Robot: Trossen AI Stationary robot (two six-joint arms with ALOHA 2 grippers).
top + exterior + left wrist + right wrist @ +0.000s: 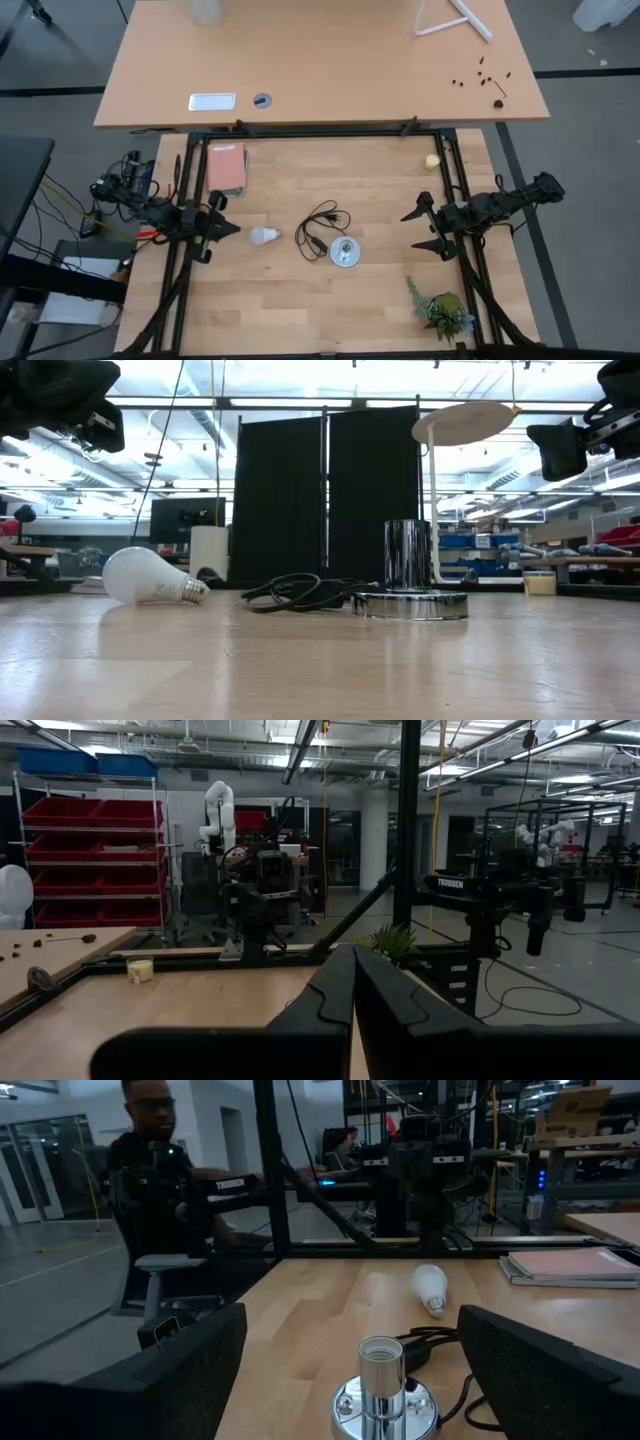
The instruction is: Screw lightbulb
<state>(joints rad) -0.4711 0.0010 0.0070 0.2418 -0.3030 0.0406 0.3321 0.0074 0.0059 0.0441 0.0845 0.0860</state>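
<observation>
Lightbulb (pixel 263 236) lies on its side on the wooden surface (pixel 300 310) — at nine o'clock from the socket base (pixel 345 252). Right gripper (pixel 428 229), at three o'clock, has its fingers spread wide, empty — left gripper (pixel 228 229), beside the bulb, has its fingers closed together on nothing.

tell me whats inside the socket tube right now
No bulb is in it: the socket stands upright and open-topped on its round base, and the lightbulb lies on its side on the table, apart. Some of the tube's interior, with threads inside the rim, can be seen.
</observation>
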